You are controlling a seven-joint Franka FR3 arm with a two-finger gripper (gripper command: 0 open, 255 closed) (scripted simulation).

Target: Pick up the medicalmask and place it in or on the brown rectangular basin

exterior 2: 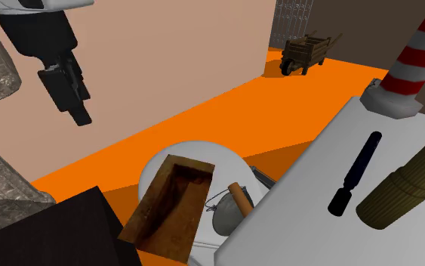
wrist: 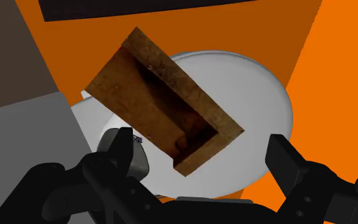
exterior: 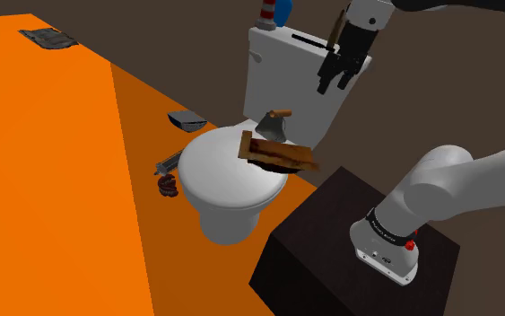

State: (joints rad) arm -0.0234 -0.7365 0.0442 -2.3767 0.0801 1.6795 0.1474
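The brown rectangular basin (exterior: pixel 278 153) lies tilted on the white toilet lid (exterior: pixel 228 171); it also shows in the second exterior view (exterior 2: pixel 169 205) and below the hand (wrist: pixel 165 102). Its dark inside looks empty. A grey cup-shaped piece behind the basin by the tank may be the medical mask. My black gripper (exterior: pixel 333 85) hangs above the tank and basin, high at the second exterior view's left (exterior 2: pixel 71 102). In the wrist view the gripper (wrist: pixel 203 149) is open, its fingers wide apart with nothing between them.
The grey cup-shaped piece is behind the basin by the tank (exterior: pixel 295 76). On the tank top lie a black stick (exterior 2: pixel 356 171) and an olive roll (exterior 2: pixel 407 189), beside a striped cone (exterior 2: pixel 420 57). A crumpled grey item (exterior: pixel 48 39) and small tools (exterior: pixel 166 175) lie on the floor.
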